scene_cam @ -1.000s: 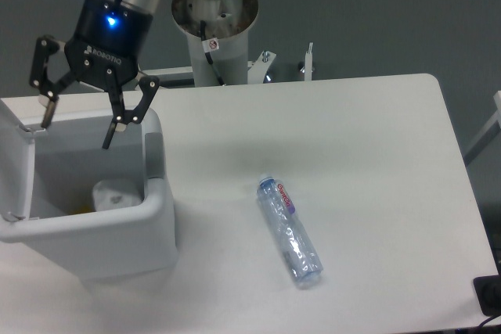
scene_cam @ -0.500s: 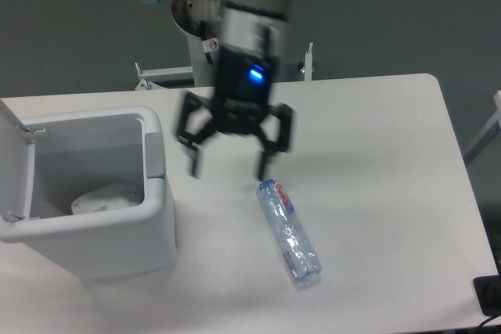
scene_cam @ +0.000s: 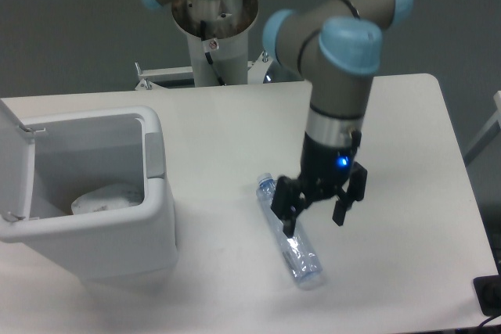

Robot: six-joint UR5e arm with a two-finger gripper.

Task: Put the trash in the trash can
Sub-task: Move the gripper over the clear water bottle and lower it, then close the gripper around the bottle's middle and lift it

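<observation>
Far left, the trash can (scene_cam: pixel 86 217) sits on the white table (scene_cam: pixel 407 131) w/ its flip lid (scene_cam: pixel 12 162) swung up and back, so the grey inside is open to view. Down in the bottom of it lies the plastic bag (scene_cam: pixel 106 197) — a whitish crumpled lump, partly hidden by the front wall of the bin.

Moving right, past a bare stretch of tabletop, the water bottle (scene_cam: pixel 291 242) lies on its side, well apart from the bin. It runs diagonally, blue cap end toward the upper left, the other end pointing lower right toward the near table edge. The label isn't readable from here; the arm covers most of that part.

Directly over the bottle's middle hangs the gripper (scene_cam: pixel 315 224), pointing down, blue light lit on its body. Its fingers are spread wide — the left-hand one is well above the bottle's side, the right-hand one is out over bare table, not touching anything. Nothing is pinched between them.

Above that, the arm (scene_cam: pixel 340 60) rises up and bends back toward its pedestal base (scene_cam: pixel 215 25) behind the table's far edge.
</observation>
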